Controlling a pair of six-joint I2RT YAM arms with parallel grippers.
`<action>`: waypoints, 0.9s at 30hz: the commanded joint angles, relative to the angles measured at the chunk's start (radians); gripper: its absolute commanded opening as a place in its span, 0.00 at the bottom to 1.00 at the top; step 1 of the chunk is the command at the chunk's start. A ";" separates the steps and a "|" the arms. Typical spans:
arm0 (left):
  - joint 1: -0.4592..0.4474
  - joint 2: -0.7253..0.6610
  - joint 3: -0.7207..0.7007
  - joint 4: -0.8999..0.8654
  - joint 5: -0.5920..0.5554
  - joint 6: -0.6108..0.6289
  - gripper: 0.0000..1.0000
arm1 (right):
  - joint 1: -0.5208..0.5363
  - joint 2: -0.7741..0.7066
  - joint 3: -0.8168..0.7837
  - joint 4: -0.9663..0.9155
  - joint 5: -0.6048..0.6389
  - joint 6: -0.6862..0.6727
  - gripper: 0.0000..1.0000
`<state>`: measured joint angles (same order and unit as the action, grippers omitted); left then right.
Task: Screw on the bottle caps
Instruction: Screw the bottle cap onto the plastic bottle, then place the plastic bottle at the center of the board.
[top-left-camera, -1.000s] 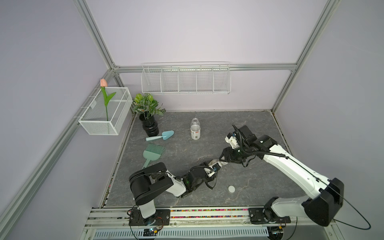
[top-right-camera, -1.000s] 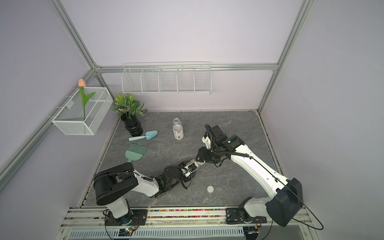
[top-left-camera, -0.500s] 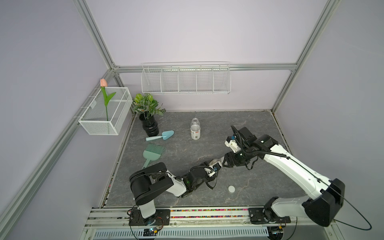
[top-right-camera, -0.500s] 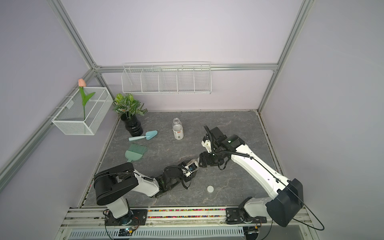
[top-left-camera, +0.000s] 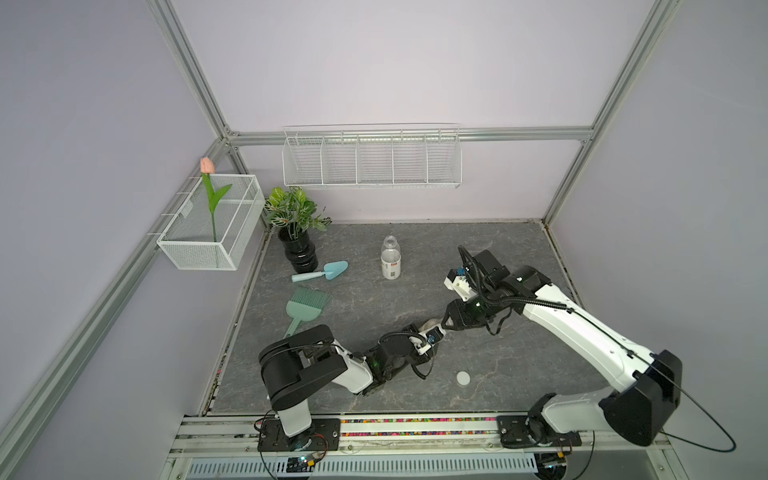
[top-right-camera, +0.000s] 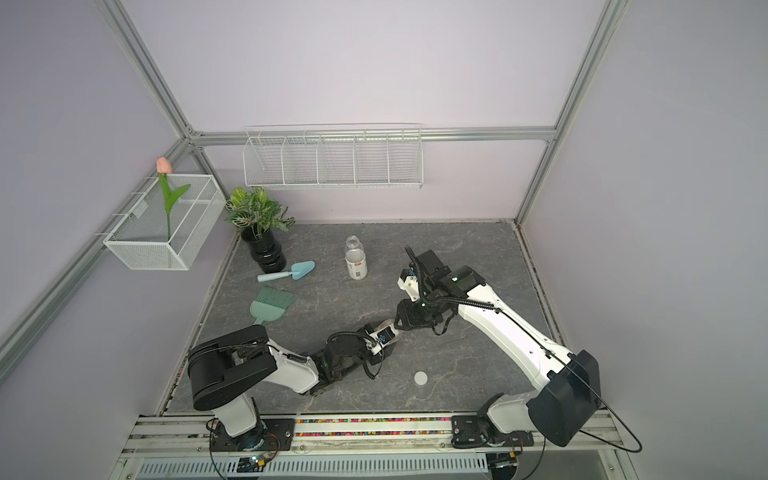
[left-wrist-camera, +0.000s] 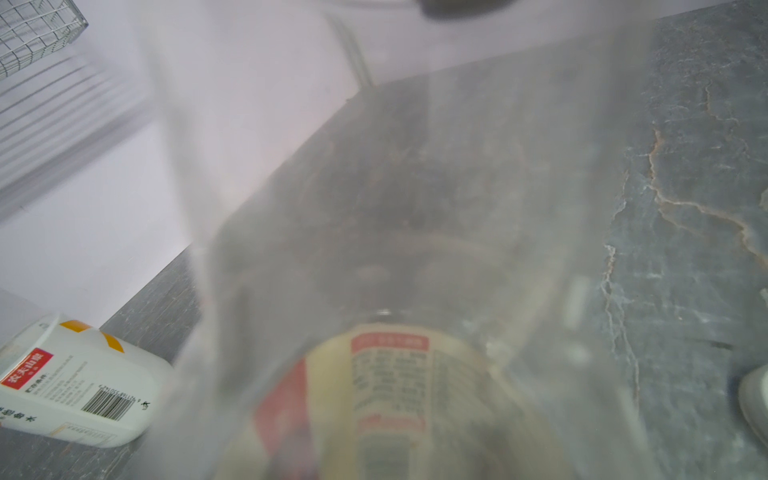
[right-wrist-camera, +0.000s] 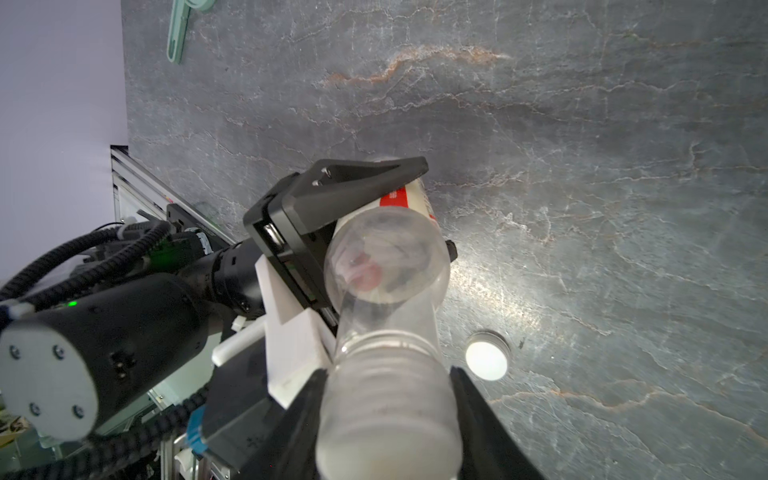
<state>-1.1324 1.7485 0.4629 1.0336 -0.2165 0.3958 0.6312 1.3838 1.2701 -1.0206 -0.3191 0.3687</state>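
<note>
Bottle (right-wrist-camera: 386, 249), likely light and crushable, is clamped at its label by left gripper (right-wrist-camera: 434, 208). The right gripper (right-wrist-camera: 388, 372) pinches the white cap (right-wrist-camera: 386, 453), the firmer hold. A spare cap (top-left-camera: 462, 377) lies at five o'clock.

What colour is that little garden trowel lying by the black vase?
Pale teal; the trowel shows best in a top view.

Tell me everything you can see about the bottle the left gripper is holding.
The held bottle is clear plastic with a red-and-white label, held roughly upright. The left gripper clamps its labelled body. A whitish cap sits on its ribbed neck, with fingers of the right gripper close on either side; contact is unclear.
</note>
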 joint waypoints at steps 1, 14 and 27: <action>-0.004 -0.001 0.013 0.037 0.017 -0.002 0.61 | 0.000 0.010 0.016 0.002 -0.046 0.007 0.37; -0.005 -0.032 0.025 0.011 -0.004 -0.087 1.00 | -0.118 0.035 0.139 -0.178 0.143 -0.109 0.29; -0.006 -0.342 0.023 -0.329 0.122 -0.200 1.00 | -0.418 0.338 0.530 -0.434 0.523 -0.231 0.27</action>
<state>-1.1332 1.4593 0.4786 0.8272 -0.1257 0.2394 0.2581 1.6642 1.7367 -1.3510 0.0887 0.1726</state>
